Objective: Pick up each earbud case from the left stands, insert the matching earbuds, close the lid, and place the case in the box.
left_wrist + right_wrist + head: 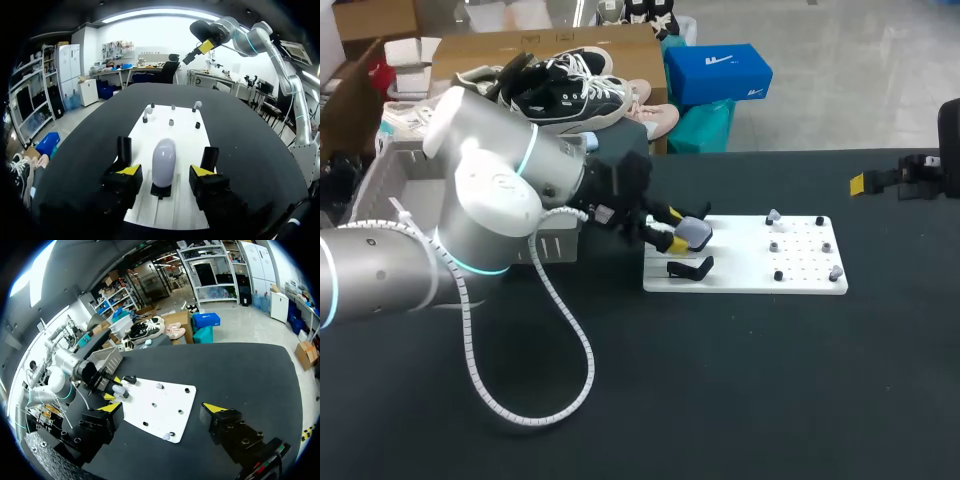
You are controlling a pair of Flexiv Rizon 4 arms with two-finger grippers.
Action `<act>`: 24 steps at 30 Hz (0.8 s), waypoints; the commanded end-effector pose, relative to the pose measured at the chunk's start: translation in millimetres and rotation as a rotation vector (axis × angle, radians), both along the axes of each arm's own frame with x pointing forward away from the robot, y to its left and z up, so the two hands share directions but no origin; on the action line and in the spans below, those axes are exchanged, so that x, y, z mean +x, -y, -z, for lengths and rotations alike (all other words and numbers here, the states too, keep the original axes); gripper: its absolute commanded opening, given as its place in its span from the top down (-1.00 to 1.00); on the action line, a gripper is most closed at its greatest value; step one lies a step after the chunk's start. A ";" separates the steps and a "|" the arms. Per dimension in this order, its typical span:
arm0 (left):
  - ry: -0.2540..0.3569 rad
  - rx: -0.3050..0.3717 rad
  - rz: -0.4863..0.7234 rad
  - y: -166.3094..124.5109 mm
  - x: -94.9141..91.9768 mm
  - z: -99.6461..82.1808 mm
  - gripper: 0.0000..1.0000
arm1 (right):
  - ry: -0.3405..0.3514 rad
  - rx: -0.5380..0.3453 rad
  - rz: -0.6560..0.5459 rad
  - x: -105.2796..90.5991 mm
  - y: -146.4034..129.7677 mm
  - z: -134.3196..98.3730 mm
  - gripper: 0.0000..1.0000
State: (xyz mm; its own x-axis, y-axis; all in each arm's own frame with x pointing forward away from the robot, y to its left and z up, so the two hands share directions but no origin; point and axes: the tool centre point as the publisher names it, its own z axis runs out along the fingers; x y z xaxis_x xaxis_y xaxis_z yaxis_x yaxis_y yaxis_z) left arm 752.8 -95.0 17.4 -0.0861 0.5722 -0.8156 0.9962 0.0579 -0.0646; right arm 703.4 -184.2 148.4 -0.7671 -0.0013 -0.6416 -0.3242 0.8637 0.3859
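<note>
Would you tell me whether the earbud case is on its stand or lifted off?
On its stand: the case stands upright on the black stand, with the left gripper open around it, not touching.

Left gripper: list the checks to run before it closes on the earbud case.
1. Earbud case seated upright on its stand: ok.
2. Case centred in the left gripper: ok.
3. Fingers open, with a gap on each side of the case: ok.
4. Right gripper away from the white board: ok.
5. Box free to receive the case: cannot tell, the left arm hides most of it.
</note>
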 end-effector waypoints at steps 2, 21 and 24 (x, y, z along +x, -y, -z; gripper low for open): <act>-0.005 0.001 0.005 0.2 3.7 1.7 0.04 | 0.000 0.000 0.000 -0.4 0.3 -0.2 -1.00; -0.010 -0.003 0.019 4.4 4.9 3.0 0.63 | 0.000 0.000 0.000 -0.4 0.3 -0.2 -1.00; -0.009 -0.005 0.021 4.3 3.9 2.1 0.78 | 0.000 0.000 0.000 -0.4 0.3 -0.2 -1.00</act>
